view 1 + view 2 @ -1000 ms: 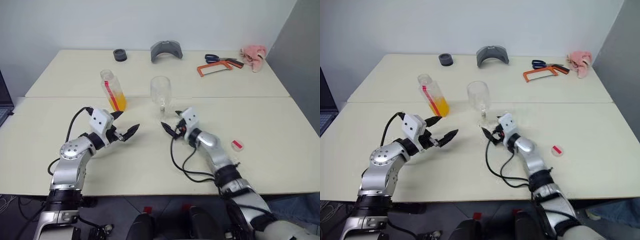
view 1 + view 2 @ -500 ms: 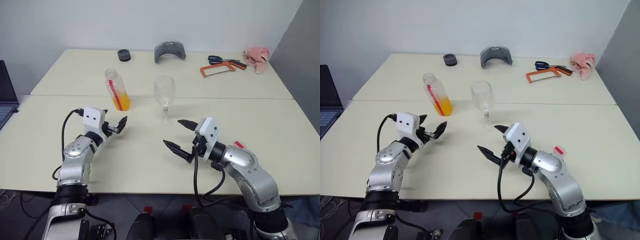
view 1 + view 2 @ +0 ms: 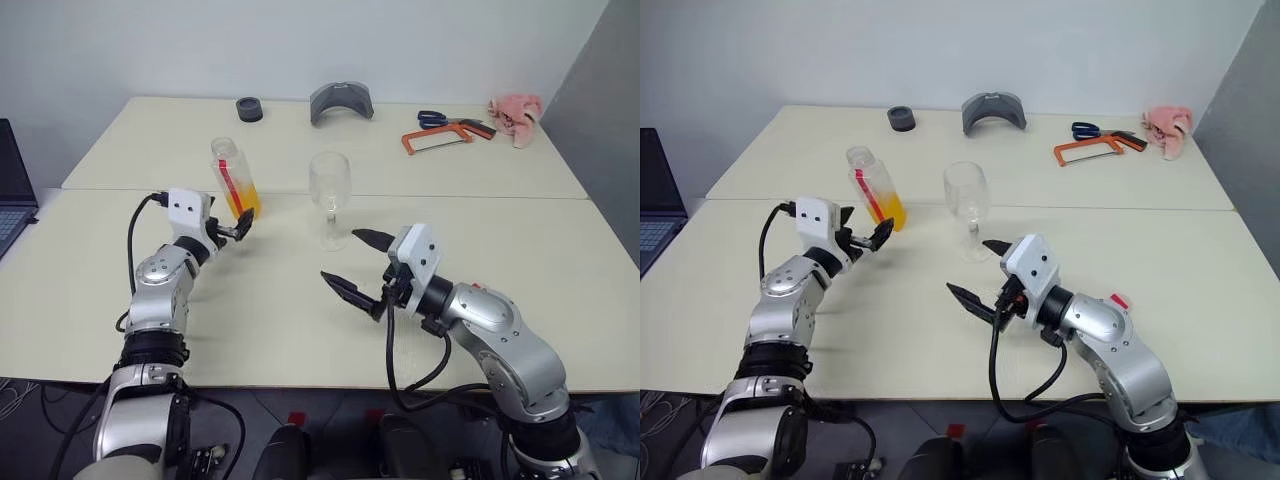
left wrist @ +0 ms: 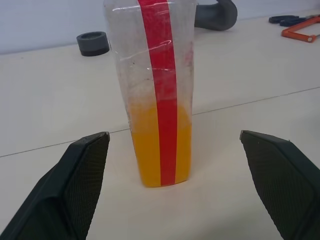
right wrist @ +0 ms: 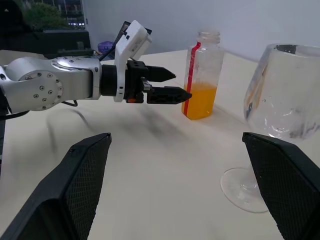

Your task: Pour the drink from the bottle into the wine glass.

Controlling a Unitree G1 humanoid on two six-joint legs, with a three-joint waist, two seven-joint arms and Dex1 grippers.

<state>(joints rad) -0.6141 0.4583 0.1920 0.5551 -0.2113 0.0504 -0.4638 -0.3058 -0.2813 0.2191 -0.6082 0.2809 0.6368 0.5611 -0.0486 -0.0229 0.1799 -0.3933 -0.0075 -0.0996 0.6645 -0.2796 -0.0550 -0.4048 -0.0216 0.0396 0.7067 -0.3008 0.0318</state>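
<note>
Two pale cream tables pushed edge to edge under a plain white wall carry everything here. Just ahead of the left gripper stands the bottle, upright and uncapped, the drink filling only its lower part. That gripper points level at the bottle with its two black fingers spread wide and nothing between them; in the left wrist view the bottle sits squarely in the gap, not touched by either finger. I read that as a lined-up approach, the jaws kept wide so they can pass either side of the body before closing. The wine glass stands empty on its foot just beyond the right gripper, slightly to that hand's left, and well apart from the bottle, which leaves room to tip the neck over the rim. The right gripper hangs above the table with its fingers fully parted and empty, aimed towards the glass and the other arm; it seems parked out of the way, or ready to steady the stem. A small red-marked cap-like piece lies on the table just beside the right forearm. Far beyond both hands, along the back edge, sit a dark ring, a grey curved part, an orange hacksaw, scissors and a pink cloth, none of them in the working path. Pouring has not begun.
</note>
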